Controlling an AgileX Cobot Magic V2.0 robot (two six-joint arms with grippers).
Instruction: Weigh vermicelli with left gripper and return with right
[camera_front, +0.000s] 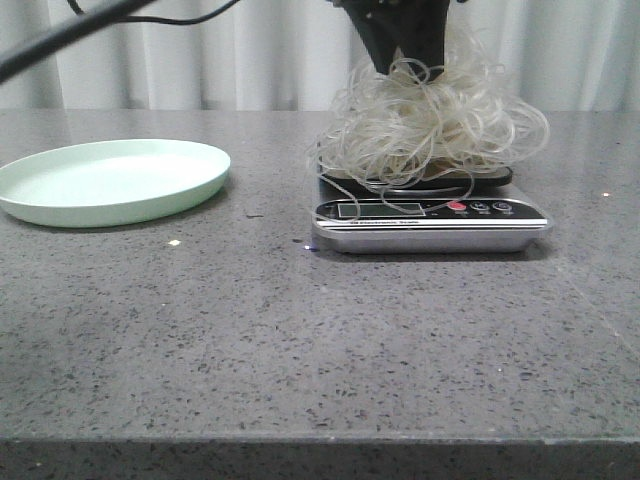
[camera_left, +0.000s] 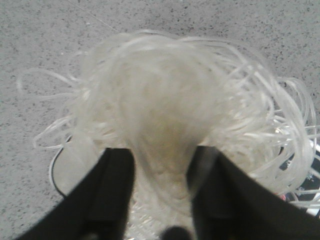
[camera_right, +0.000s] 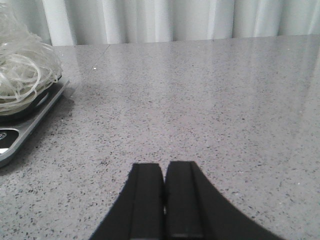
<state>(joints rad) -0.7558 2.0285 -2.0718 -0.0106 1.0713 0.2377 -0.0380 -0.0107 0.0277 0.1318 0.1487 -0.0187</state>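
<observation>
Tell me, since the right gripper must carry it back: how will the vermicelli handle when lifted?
The vermicelli looks light and springy, a loose nest. Stray loops overhang the scale, so strands may snag or trail. The left gripper pinches its centre, suggesting it lifts as one clump.

Nothing can be read in any view. The scale (camera_front: 430, 222) under the noodles has a small display (camera_front: 361, 210) and a thin line of print along its front panel, but both are too small and blurred to make out.

Vermicelli (camera_left: 170, 115) nest pinched between two black fingers (camera_left: 112, 195), grey speckled table (camera_left: 40, 40) beneath
</observation>
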